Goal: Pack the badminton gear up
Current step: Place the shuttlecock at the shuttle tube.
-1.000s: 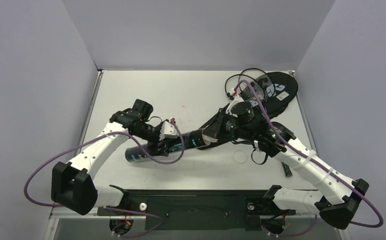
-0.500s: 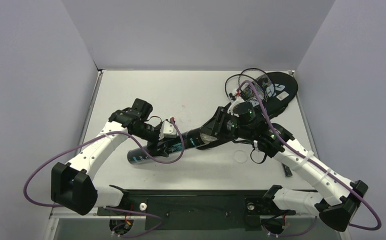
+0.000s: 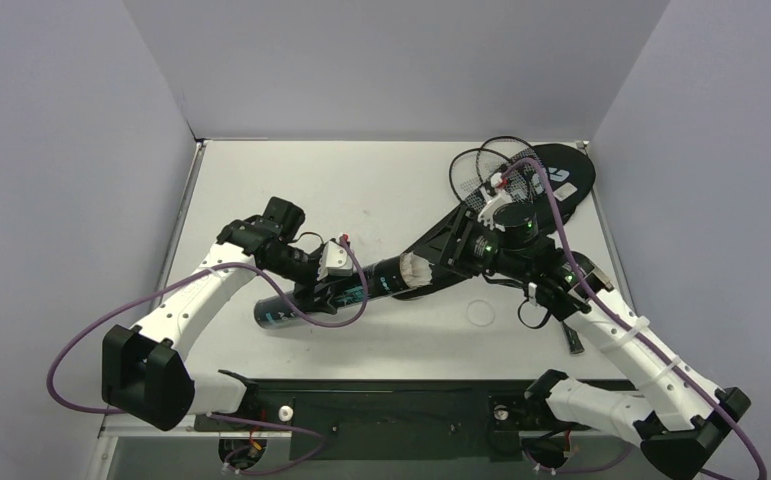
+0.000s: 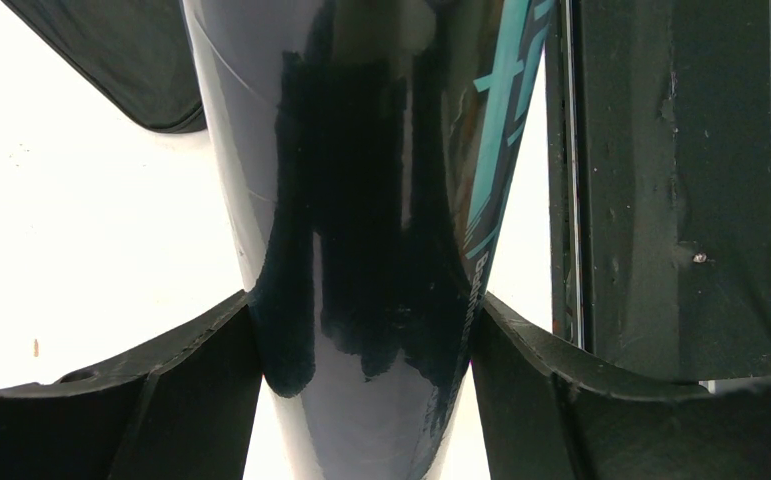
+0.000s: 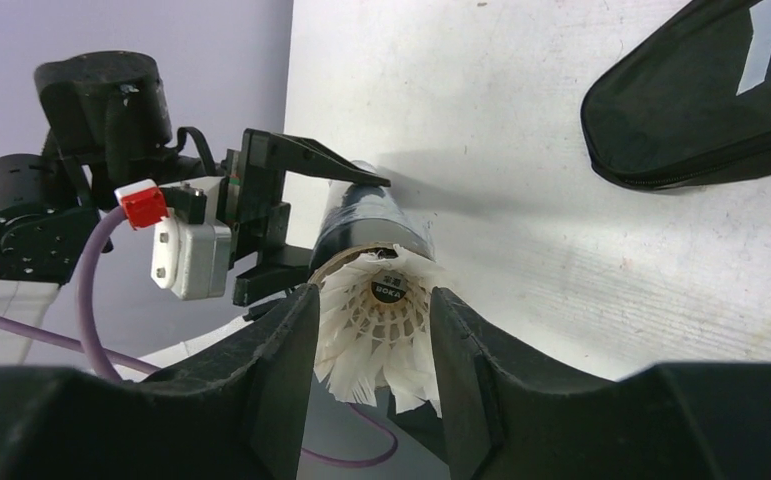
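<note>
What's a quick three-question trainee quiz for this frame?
1. True or false: the left gripper is clamped on the tube.
2. What sits in the right gripper? A ball; B shuttlecock; C nothing.
3. Where on the table is the bag?

Key: 1 true; 2 C; 3 far right corner.
</note>
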`<control>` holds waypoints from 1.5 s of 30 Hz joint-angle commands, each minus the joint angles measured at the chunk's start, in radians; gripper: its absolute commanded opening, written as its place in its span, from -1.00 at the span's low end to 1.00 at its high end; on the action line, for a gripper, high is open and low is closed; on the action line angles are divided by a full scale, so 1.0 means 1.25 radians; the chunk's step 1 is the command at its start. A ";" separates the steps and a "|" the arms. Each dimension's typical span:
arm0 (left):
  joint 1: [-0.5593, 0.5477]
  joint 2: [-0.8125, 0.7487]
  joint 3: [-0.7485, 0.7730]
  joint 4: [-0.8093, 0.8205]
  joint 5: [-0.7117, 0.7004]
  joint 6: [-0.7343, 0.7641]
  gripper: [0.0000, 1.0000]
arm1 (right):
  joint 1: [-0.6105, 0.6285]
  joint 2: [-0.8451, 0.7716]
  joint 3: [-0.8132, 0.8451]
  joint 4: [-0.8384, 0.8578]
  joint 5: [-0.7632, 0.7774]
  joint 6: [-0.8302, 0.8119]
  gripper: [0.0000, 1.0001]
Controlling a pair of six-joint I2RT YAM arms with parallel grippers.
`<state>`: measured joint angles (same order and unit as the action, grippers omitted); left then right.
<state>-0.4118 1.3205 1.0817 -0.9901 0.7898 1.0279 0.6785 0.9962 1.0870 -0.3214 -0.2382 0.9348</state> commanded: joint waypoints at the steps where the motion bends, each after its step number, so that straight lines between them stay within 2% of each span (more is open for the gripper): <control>1: -0.004 -0.022 0.028 0.012 0.043 -0.003 -0.83 | 0.012 0.014 0.031 -0.027 -0.014 -0.015 -0.19; 7: -0.004 -0.022 0.025 0.014 0.042 -0.006 -0.84 | -0.093 -0.055 0.050 -0.135 -0.024 -0.067 -0.17; 12: -0.004 -0.018 0.034 0.012 0.043 -0.006 -0.83 | -0.109 -0.071 0.033 -0.172 -0.031 -0.098 -0.04; 16: -0.004 -0.012 0.036 0.026 0.050 -0.024 -0.83 | -0.073 -0.047 0.000 -0.103 -0.051 -0.092 0.07; 23: -0.007 0.008 0.050 0.041 0.046 -0.038 -0.84 | 0.017 0.022 -0.004 -0.054 -0.028 -0.082 0.10; 45: -0.008 0.018 0.094 0.000 0.074 -0.034 -0.83 | 0.068 0.151 -0.058 0.102 -0.034 -0.029 0.07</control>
<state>-0.4171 1.3560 1.1366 -0.9947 0.8028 0.9882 0.7399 1.1709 1.0267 -0.2443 -0.2783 0.8852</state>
